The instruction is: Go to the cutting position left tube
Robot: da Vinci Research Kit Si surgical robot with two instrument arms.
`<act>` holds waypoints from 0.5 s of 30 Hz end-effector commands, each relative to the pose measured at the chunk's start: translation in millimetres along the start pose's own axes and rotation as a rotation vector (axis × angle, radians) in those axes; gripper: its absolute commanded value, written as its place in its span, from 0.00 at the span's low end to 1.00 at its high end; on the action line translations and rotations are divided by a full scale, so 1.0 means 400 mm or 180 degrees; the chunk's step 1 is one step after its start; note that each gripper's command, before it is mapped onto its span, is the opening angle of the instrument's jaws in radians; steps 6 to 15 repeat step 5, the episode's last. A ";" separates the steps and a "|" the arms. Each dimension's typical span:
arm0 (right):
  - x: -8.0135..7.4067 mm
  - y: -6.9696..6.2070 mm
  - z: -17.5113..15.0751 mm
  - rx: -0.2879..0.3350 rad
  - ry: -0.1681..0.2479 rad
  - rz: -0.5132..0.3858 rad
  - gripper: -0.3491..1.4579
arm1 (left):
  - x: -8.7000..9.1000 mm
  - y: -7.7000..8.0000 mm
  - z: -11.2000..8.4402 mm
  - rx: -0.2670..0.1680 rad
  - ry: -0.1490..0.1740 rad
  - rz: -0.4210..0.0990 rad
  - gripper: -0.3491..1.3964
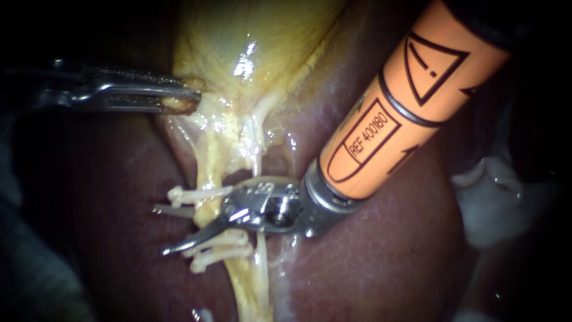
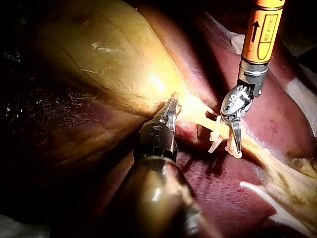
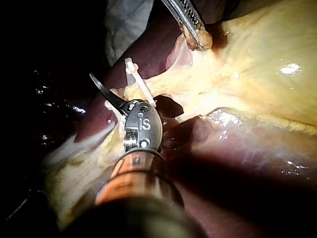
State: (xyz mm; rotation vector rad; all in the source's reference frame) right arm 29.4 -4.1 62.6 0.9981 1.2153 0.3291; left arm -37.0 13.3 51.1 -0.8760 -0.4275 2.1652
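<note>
The left tube [image 1: 207, 216] runs down from the gallbladder [image 1: 250, 42], with clips [image 1: 199, 194] above and below my right instrument [image 1: 164, 229], whose blades stand apart astride it. My left instrument [image 1: 190, 96] is clamped on the gallbladder's neck, over the liver [image 1: 369, 256].

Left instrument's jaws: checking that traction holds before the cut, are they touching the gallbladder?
Touching. The endoscope view shows the left instrument with both jaws closed on a yellow fold at the edge of the gallbladder.
</note>
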 end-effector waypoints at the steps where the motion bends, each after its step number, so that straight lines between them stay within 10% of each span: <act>1: -0.0002 0.0003 -0.0001 -0.0002 0.0000 -0.0002 0.97 | 0.0000 0.0000 -0.0001 -0.0002 0.0000 0.0001 0.00; 15: -0.0003 0.0007 -0.0004 -0.0056 0.0019 -0.0004 0.97 | 0.0000 -0.0001 -0.0001 -0.0004 0.0000 0.0002 0.00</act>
